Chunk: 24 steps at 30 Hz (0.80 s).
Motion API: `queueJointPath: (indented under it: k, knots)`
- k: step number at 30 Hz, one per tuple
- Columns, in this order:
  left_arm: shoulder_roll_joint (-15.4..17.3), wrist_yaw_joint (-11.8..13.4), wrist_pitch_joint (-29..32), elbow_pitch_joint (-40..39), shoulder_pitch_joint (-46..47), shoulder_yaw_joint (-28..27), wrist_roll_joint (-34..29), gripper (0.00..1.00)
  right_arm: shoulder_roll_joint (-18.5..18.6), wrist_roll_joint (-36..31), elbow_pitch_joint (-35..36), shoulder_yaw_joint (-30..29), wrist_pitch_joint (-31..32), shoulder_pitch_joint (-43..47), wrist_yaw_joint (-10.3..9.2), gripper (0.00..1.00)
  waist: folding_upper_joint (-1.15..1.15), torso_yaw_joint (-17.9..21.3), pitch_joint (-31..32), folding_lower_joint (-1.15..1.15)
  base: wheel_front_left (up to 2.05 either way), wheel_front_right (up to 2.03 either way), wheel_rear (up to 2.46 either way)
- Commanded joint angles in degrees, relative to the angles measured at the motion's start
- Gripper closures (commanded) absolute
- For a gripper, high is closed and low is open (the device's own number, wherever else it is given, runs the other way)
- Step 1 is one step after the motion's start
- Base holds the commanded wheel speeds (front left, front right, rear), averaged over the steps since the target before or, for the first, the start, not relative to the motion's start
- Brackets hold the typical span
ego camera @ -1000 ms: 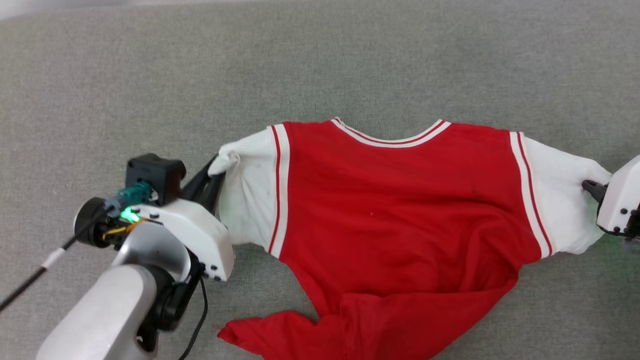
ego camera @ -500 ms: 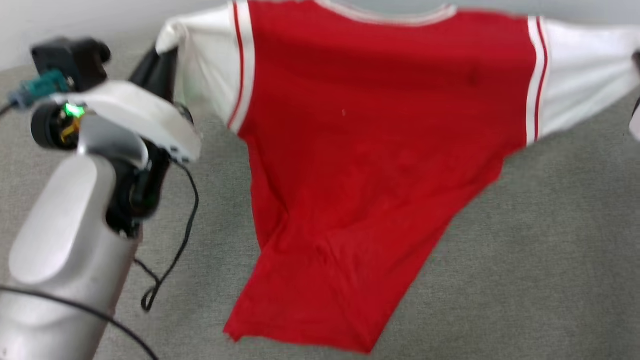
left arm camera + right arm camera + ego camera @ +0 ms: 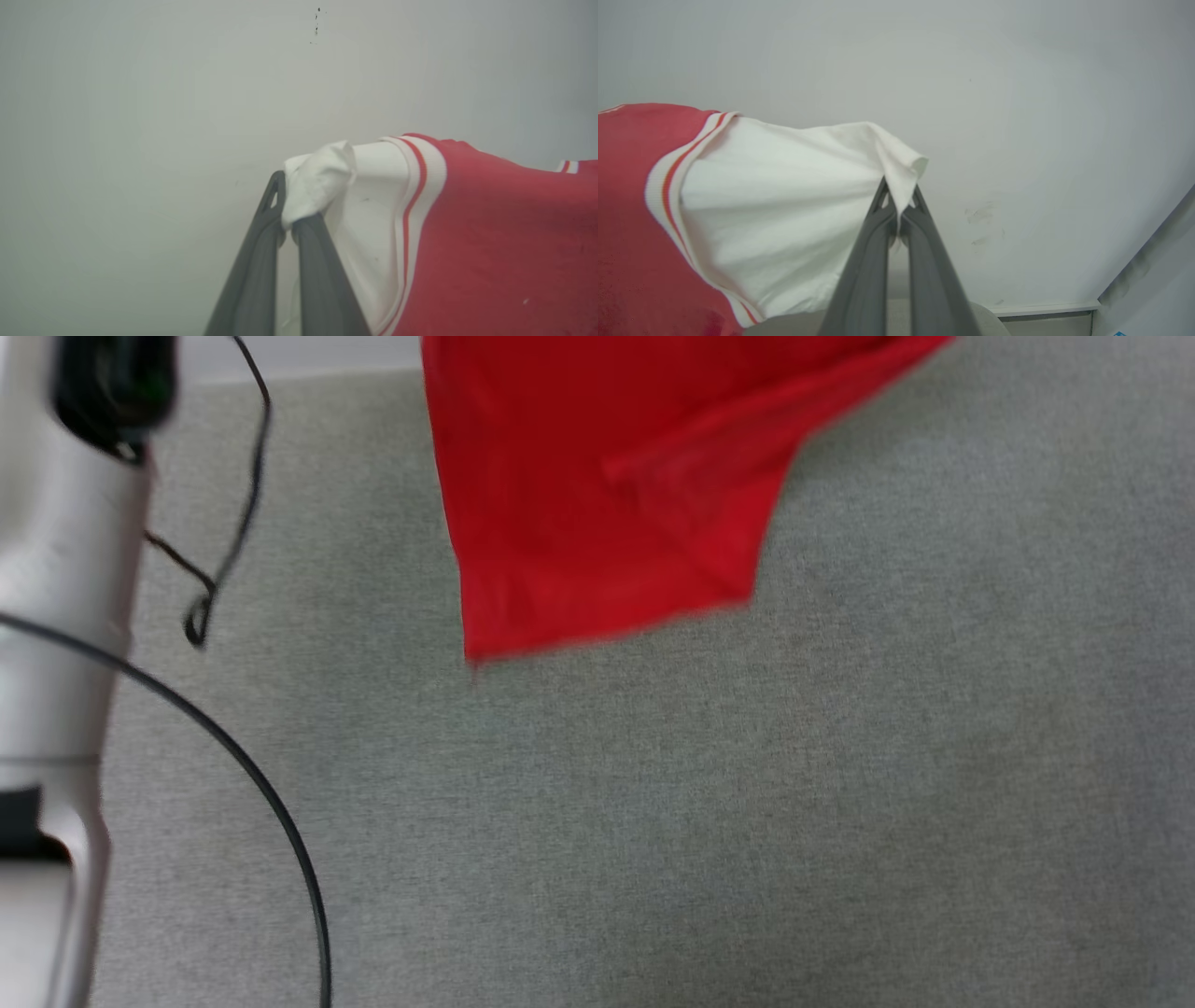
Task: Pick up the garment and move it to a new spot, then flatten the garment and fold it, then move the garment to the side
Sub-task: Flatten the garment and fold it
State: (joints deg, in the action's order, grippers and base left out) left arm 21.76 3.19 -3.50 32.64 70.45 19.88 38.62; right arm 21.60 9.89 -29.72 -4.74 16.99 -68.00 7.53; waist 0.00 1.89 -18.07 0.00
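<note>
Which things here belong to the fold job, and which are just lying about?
Job: garment; left gripper and right gripper, both shut on it.
Lying about: black cable; grey surface; pale wall.

One garment (image 3: 607, 495) — one left pincer (image 3: 287, 217), one right pincer (image 3: 899, 198).

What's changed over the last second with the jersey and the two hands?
The garment has gone up: it lay spread on the grey surface and now hangs in the air, red hem dangling. Nothing was taken hold of or let go. Unchanged: the left hand and the right hand stay shut on its white sleeves.
</note>
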Motion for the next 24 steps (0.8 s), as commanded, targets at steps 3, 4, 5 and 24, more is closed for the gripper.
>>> queueJointPath:
  k: [3,4,5,24]
  knots:
    - [1.30,-1.43,-1.18,2.96,6.41,-0.46,-0.89,1.00,-0.53,-0.86,-0.79,0.46,-1.77,-5.97,-0.08,1.00,0.00,1.47,-3.47,0.00,0.00,0.00,0.00]
    - [1.58,-1.76,-1.70,3.83,8.03,-0.58,-1.07,1.00,-0.72,-1.13,-1.32,0.61,-2.12,-7.49,-0.08,1.00,0.00,1.74,-4.14,0.00,0.00,0.00,0.00]
    - [1.92,-2.03,-2.25,4.57,9.83,-0.78,-1.35,1.00,-0.83,-1.27,-1.63,0.86,-2.71,-9.22,-0.08,1.00,0.00,1.98,-4.88,0.00,0.00,0.00,0.00]
    - [3.19,-5.43,-6.59,13.60,23.70,-1.38,-1.59,1.00,-2.05,0.16,-9.84,7.54,-8.12,-24.96,-0.08,1.00,0.00,2.08,-18.25,0.00,0.00,0.00,0.00]
